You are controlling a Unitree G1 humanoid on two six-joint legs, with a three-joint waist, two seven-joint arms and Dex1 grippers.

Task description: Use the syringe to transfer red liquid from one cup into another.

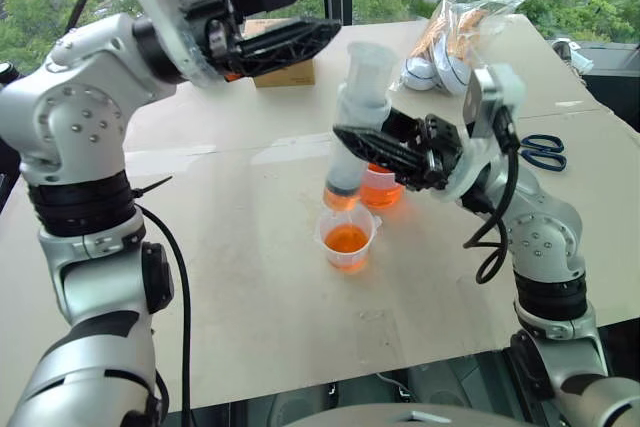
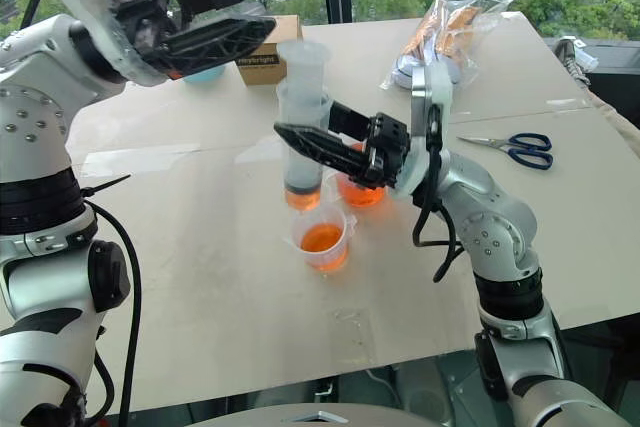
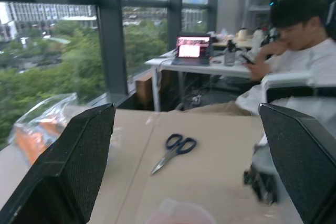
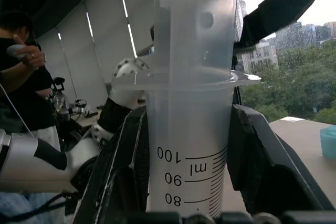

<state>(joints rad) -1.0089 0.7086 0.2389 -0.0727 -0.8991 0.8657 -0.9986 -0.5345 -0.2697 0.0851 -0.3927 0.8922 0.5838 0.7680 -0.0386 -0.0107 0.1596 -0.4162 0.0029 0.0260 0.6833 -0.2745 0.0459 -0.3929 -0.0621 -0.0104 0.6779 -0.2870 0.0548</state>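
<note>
Syringe held upright over the small cup, plunger top below the open left end effector.

The syringe (image 1: 352, 127) is pinched at mid-barrel by the right end effector (image 1: 365, 147), its long axis near vertical, tip just above the small cup (image 1: 348, 239) of red liquid (image 1: 347, 238); the larger cup (image 1: 381, 187) stands just behind. The left end effector (image 1: 300, 12), spread wide, hangs up and to the left of the plunger. Scissors (image 1: 542, 151) and a bag (image 1: 462, 32) lie well apart on the counter (image 1: 250, 277).

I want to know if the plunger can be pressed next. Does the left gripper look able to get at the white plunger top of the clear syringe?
Probably yes. The left gripper is open, just beside the white plunger top of the clear plastic syringe, which the right gripper holds upright; nothing stands between.
</note>
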